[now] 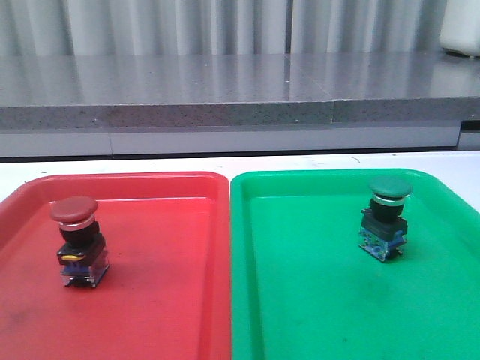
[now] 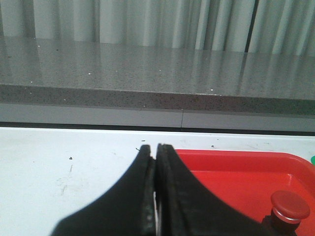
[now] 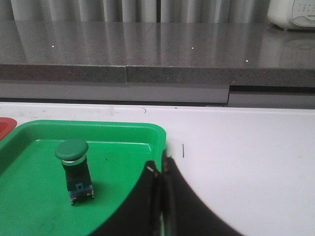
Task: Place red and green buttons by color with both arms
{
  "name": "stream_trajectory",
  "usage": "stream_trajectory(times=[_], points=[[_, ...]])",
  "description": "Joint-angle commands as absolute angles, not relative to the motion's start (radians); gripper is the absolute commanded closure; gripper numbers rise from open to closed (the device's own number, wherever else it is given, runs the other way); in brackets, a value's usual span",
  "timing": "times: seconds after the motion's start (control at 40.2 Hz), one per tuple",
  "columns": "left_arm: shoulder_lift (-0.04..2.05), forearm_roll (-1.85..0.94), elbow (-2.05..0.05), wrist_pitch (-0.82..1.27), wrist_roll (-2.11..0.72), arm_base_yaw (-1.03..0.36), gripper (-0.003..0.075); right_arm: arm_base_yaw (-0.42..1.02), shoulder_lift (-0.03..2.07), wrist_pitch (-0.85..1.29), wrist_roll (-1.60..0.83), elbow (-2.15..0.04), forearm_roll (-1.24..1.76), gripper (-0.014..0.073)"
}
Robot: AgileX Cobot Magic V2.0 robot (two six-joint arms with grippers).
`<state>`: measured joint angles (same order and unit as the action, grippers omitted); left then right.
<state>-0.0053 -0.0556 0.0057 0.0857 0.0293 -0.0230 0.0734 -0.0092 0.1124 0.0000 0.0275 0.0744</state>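
The red button [image 1: 77, 240] stands upright in the red tray [image 1: 150, 315]; its cap also shows in the left wrist view [image 2: 290, 207]. The green button [image 1: 386, 217] stands upright in the green tray [image 1: 315, 300]; it also shows in the right wrist view [image 3: 75, 169]. My left gripper [image 2: 153, 150] is shut and empty, above the red tray's [image 2: 236, 172] outer edge, apart from the red button. My right gripper [image 3: 160, 167] is shut and empty, above the green tray's [image 3: 123, 147] outer edge, apart from the green button. Neither gripper shows in the front view.
The two trays lie side by side on a white table [image 1: 337, 159]. A grey stone ledge [image 1: 225, 112] runs along the back. A white object [image 3: 293, 14] stands on the ledge at the far right.
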Motion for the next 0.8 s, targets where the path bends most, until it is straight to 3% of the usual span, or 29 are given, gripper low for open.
stream_trajectory(times=[0.0,0.77], points=[[-0.020,-0.065,0.030,0.000,0.034,-0.021,0.0740,0.068,-0.028,0.022,0.020,0.022,0.039,0.0662],[-0.020,-0.065,0.030,0.000,0.034,-0.021,0.0740,0.068,-0.028,0.028,0.071,0.022,-0.016,0.0662]])
